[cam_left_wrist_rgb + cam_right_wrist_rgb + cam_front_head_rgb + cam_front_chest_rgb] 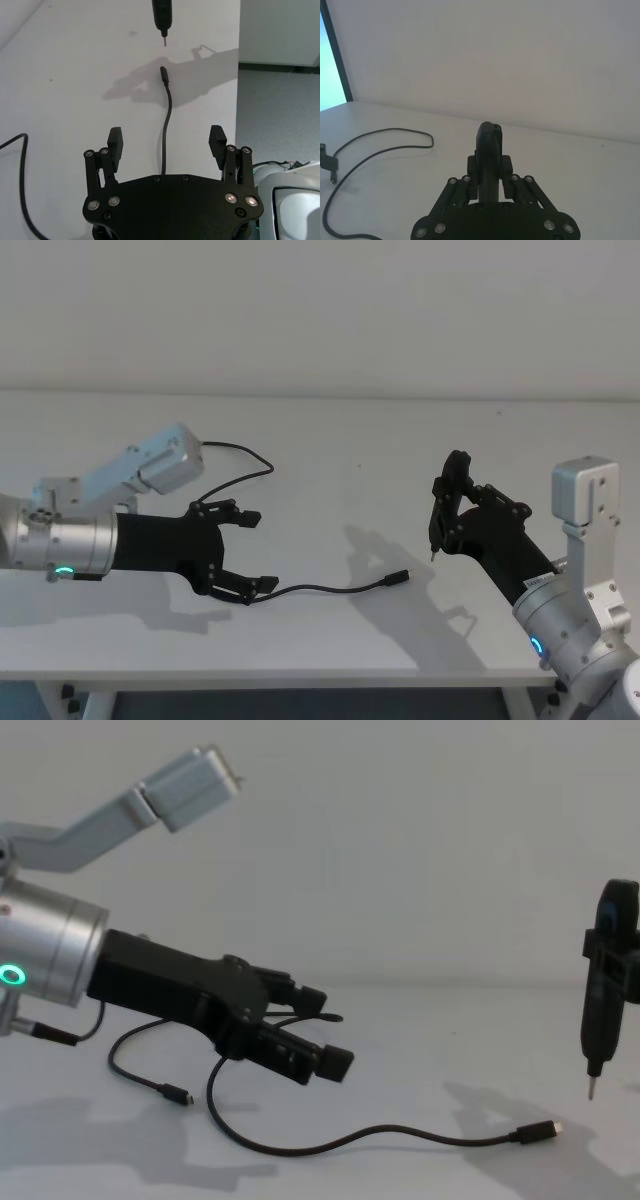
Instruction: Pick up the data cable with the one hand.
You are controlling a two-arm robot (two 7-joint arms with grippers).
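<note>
While the black angular left gripper hangs wide-fingered astride the thin black data cable, lower and close squarely; right gripper, parked right, clamps a slim black tool.

Black on plain white
The thin black data cable matched the black angular left gripper beside it, which had a silver wrist and a green ring. The white table was unpatterned.

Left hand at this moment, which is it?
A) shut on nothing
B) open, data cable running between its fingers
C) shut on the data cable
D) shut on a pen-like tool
B: the left hand's fingers stand wide apart, with the data cable running between them on the table; the right hand grips the pen-like tool.
</note>
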